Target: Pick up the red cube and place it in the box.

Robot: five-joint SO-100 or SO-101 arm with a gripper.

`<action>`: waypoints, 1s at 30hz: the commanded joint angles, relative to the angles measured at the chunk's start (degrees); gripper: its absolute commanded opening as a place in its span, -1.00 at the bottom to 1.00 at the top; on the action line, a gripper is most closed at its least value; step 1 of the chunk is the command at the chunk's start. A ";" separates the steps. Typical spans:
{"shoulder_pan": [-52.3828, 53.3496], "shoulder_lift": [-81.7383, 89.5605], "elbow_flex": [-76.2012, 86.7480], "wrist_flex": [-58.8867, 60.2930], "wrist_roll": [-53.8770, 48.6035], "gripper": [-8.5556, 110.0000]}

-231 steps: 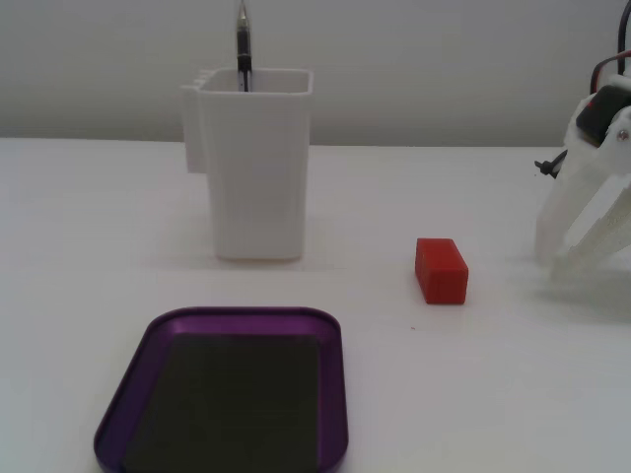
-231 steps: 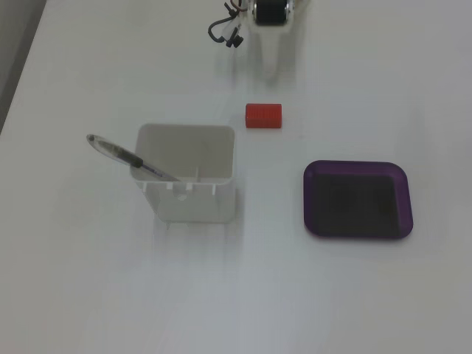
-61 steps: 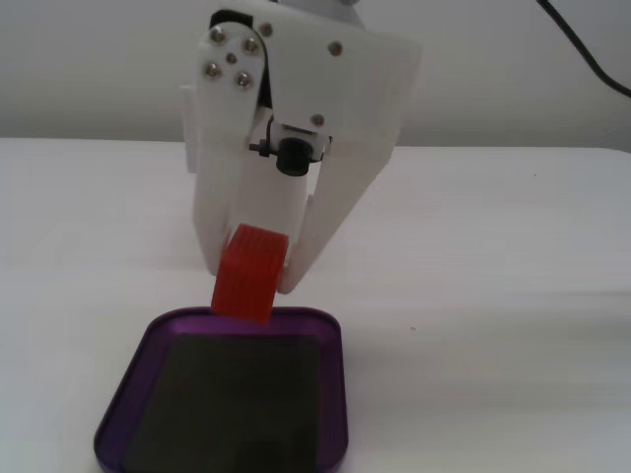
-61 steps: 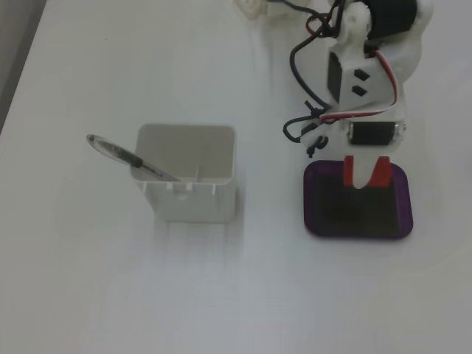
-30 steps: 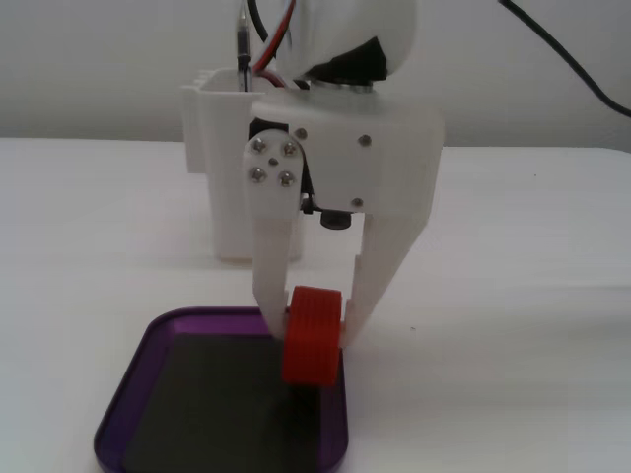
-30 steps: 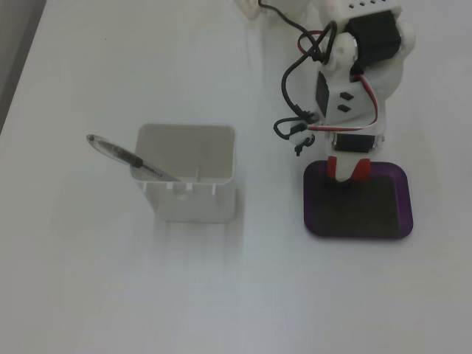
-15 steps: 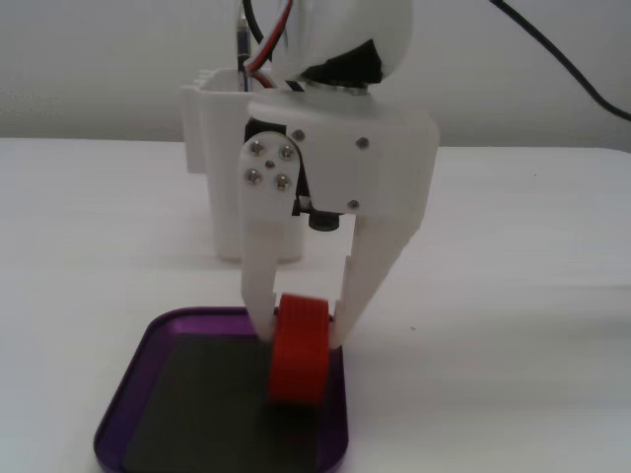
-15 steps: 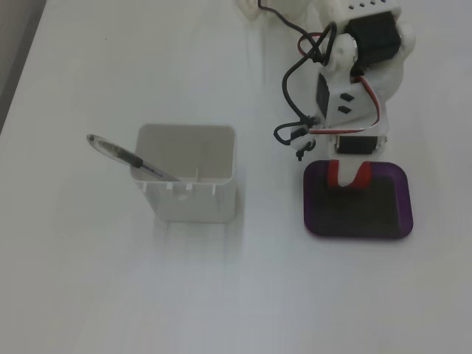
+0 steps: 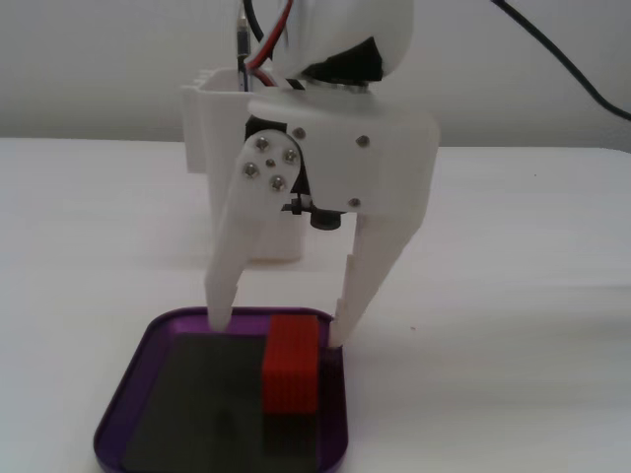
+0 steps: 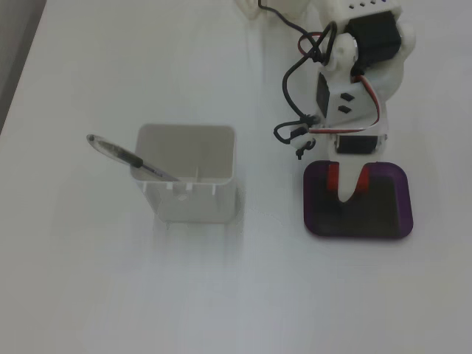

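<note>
Now gripper (image 9: 277, 333) partly open, empty, fingertips over the box (image 9: 126, 391), red cube (image 9: 292, 363) resting free between them.

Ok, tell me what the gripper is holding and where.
Nothing: the gripper is open, fingertips apart, and the red cube sits free in the purple tray.

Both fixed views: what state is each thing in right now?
red cube: resting on the tray floor, between the open fingers, not gripped.
box: holds the cube.
tool: open, lowered over the tray.
white container: upright, a pen leaning out of it.
</note>
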 commanded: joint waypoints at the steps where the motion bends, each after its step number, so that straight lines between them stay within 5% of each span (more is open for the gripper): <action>1: -0.18 6.06 -7.56 6.33 -0.53 -0.47; 10: -0.26 19.95 -10.37 21.09 -5.36 -0.47; 20: 0.88 51.50 22.32 20.83 -12.39 -0.48; 30: 16.17 80.33 58.45 8.96 -20.92 -0.47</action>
